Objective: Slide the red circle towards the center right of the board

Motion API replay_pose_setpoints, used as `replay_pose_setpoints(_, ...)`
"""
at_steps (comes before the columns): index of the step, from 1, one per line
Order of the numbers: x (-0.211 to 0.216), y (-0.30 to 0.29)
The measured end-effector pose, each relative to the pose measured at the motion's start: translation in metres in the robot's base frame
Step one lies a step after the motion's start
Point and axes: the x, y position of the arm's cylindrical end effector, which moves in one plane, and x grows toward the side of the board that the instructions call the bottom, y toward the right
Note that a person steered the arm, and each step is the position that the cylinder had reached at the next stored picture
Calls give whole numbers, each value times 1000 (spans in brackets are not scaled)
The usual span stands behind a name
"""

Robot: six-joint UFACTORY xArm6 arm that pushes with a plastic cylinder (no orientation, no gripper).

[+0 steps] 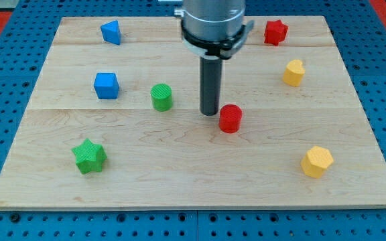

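The red circle (230, 118) is a short red cylinder standing a little right of the board's middle. My tip (210, 112) is the lower end of the dark rod, just to the view's left of the red circle and almost touching it. The rod hangs from the arm's grey head (214, 23) at the view's top centre.
The wooden board (179, 181) also carries a green circle (161, 97), a blue cube (106, 86), a blue wedge-like block (111, 31), a green star (89, 156), a red star (275, 31), a yellow block (293, 72) and a yellow hexagon (317, 161).
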Motion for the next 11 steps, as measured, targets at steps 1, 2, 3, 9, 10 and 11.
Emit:
replay_pose_setpoints(1, 19, 8)
replay_pose_setpoints(2, 40, 8)
replay_pose_setpoints(3, 36, 53)
replay_pose_setpoints(9, 44, 126)
replay_pose_setpoints(10, 53, 107)
replay_pose_setpoints(11, 57, 36)
